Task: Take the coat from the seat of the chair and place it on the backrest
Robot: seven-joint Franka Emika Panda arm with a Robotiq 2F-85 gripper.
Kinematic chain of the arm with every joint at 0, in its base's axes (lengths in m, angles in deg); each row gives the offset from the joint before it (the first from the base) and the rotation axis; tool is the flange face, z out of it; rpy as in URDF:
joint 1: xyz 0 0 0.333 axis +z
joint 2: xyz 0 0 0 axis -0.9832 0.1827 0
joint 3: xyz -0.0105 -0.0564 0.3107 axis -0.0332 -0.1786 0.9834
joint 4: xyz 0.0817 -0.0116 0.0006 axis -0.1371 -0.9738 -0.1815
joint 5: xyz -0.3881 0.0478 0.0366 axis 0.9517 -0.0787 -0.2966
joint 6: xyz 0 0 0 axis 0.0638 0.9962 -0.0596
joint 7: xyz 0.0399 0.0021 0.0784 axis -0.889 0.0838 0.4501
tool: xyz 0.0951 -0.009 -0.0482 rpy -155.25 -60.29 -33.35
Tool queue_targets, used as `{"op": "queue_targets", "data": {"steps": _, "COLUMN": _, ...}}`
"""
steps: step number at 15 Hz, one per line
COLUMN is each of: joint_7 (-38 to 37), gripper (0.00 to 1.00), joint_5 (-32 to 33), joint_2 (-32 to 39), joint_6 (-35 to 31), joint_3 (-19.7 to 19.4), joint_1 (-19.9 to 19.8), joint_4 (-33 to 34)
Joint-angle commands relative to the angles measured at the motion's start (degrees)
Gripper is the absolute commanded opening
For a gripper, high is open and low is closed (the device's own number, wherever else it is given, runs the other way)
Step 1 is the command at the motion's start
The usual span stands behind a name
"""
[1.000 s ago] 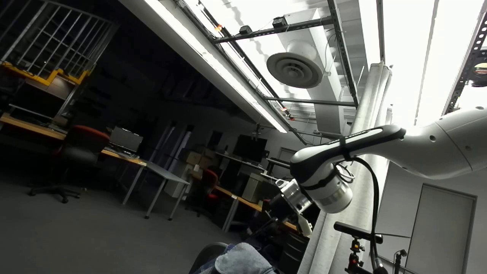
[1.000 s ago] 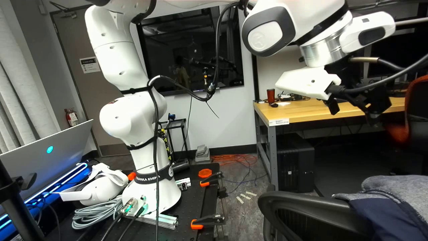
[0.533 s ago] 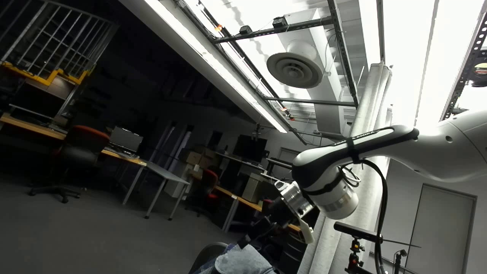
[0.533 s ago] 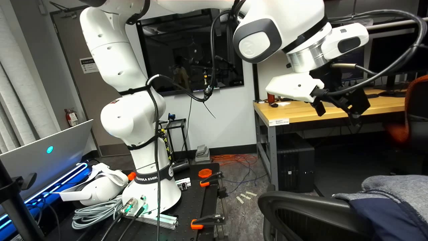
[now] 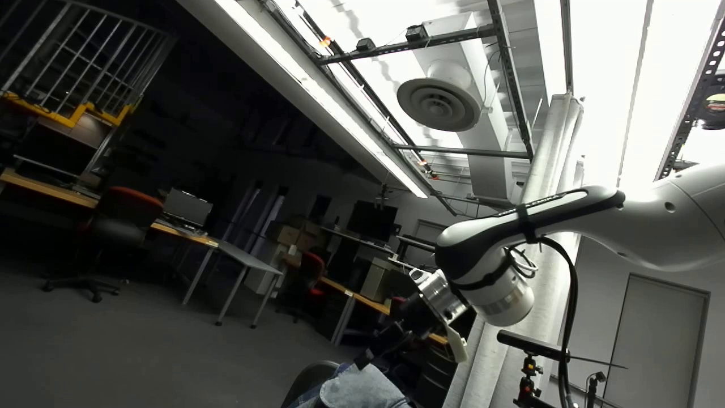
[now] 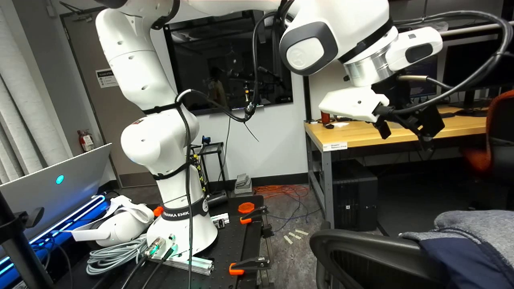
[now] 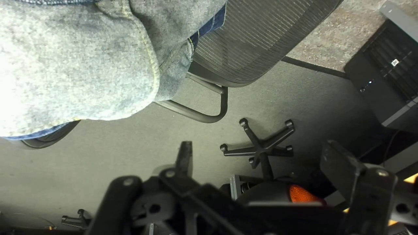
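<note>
The blue-grey coat (image 5: 362,388) lies draped over the dark chair (image 5: 308,377). In an exterior view the coat (image 6: 476,233) hangs over the rounded backrest (image 6: 373,243), with navy cloth below its grey top. In the wrist view the coat (image 7: 81,65) fills the upper left, and bare mesh of the backrest (image 7: 248,39) shows to its right. The chair's seat is out of view. My gripper (image 7: 259,145) is open and empty, its fingers wide apart. It hangs above the floor, apart from the coat; it also shows in both exterior views (image 6: 405,136) (image 5: 382,348).
An office chair on wheels (image 7: 258,150) with an orange part stands below the gripper. A wooden desk (image 6: 401,134) and a black computer tower (image 6: 355,196) are behind. The chair's armrest (image 7: 209,117) sticks out beside the coat. A camera stand (image 5: 529,365) is near the arm.
Over the first half second the arm drew back toward its base, and the gripper swung into clearer view close to the coat's outline in an exterior view. Since then it is nearly still. The coat is unchanged.
</note>
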Motion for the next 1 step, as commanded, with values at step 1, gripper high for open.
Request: {"op": "queue_targets", "data": {"steps": 1, "joint_7": -0.4, "gripper": 1.00, "joint_5": 0.5, "joint_2": -0.1, "joint_6": 0.0, "joint_3": -1.2, "joint_1": 1.2, "joint_4": 0.0}}
